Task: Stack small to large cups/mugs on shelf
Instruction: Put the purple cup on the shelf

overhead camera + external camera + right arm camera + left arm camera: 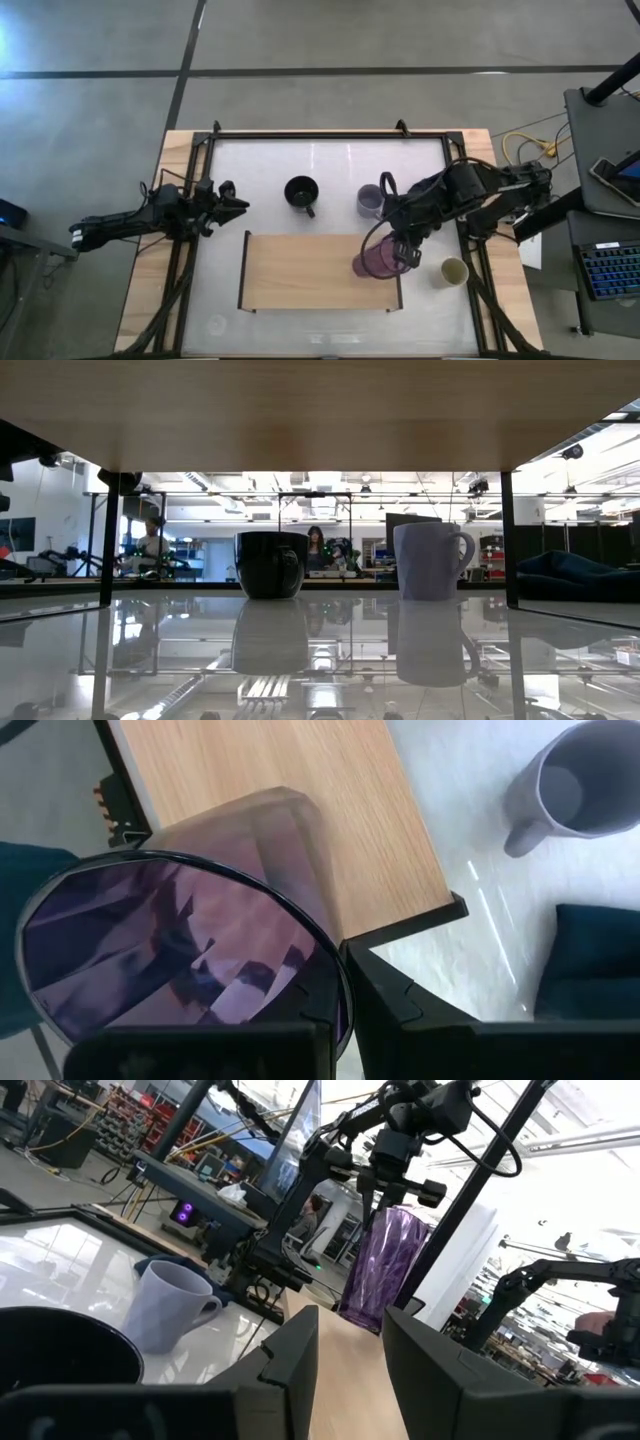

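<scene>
**First cup arriving at the shelf; three vessels still on the table**

Nearest the front edge of the table [330, 150] lies the shelf [300, 270], a light-wood board with black brackets at its short ends. Its surface is bare apart from the right end, where the purple cup [375, 260] is carried by the right gripper [400, 250]. The right wrist view shows the jaws pinching the cup's rim, one finger inside and one outside, with the cup poised over the shelf's end bracket; whether its base already rests on the wood cannot be told. Just off the shelf's right end, on the table, stands the cream cup [455, 271], untouched. Farther back, beyond the shelf's rear edge, stand the black mug [301, 192] and the grey mug [370, 201], near each other but apart, both upright. At the left side of the table the left gripper [232, 203] waits, its jaws parted and holding nothing, pointed toward the mugs.

Judged from this layout, the task is at an early stage: at most one vessel is being placed, no stacking has begun, and the three remaining vessels have yet to be brought to the shelf.
</scene>
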`<move>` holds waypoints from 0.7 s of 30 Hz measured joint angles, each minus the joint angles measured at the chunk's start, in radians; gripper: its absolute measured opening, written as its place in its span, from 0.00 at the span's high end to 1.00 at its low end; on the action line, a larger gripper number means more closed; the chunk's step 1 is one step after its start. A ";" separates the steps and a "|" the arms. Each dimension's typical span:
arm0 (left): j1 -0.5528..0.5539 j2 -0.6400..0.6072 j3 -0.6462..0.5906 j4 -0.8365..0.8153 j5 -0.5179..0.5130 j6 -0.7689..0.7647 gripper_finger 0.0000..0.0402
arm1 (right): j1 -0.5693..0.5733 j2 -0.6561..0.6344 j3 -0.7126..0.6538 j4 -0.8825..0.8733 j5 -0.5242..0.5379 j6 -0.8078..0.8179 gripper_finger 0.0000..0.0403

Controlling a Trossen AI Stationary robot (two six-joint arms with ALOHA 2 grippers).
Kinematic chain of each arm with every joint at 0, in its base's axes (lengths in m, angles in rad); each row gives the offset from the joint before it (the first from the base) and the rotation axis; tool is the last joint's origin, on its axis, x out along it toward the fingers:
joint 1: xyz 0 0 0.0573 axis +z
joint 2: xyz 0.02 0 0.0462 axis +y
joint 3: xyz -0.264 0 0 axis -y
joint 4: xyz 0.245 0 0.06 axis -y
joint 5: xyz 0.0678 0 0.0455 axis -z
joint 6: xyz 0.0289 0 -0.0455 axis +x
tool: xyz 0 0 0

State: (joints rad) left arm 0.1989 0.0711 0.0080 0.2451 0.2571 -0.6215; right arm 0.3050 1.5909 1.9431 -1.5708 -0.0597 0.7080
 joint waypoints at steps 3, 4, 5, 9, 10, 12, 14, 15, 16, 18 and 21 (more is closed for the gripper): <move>0.000 0.000 0.000 0.000 0.000 0.000 0.75 | 0.000 0.000 0.004 0.000 0.000 0.000 0.97; 0.000 0.000 0.000 0.000 0.000 0.000 0.75 | -0.001 0.000 0.006 0.000 0.000 0.004 0.97; 0.000 0.000 0.000 0.000 0.000 0.000 0.75 | -0.002 0.000 0.007 0.000 0.000 0.008 0.97; 0.000 0.000 0.000 0.000 0.000 0.000 0.75 | -0.005 0.000 0.009 0.000 0.000 0.013 0.97; 0.000 0.000 0.000 0.002 -0.001 0.000 0.75 | -0.005 0.000 0.008 0.000 0.000 0.013 0.97; 0.000 0.002 0.000 0.012 -0.040 0.007 0.75 | -0.005 0.000 0.007 0.000 0.000 0.014 0.97; 0.000 0.002 0.000 0.012 -0.061 0.000 0.75 | -0.005 0.000 0.007 0.000 0.000 0.017 0.97; 0.000 0.002 0.000 0.017 -0.061 -0.001 0.75 | -0.005 0.000 0.007 0.000 0.000 0.019 0.97; 0.000 0.002 0.000 0.031 -0.061 -0.001 0.75 | -0.005 0.000 0.007 0.000 0.001 0.024 0.97; 0.000 0.001 0.000 0.057 -0.061 -0.008 0.75 | -0.005 0.000 0.007 0.000 0.005 0.030 0.97; 0.000 0.001 0.000 0.104 -0.112 -0.026 0.75 | -0.005 0.000 0.007 0.000 0.008 0.032 0.97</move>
State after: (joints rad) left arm 0.1989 0.0724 0.0080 0.3494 0.1453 -0.6472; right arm 0.3000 1.5906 1.9503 -1.5711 -0.0517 0.7403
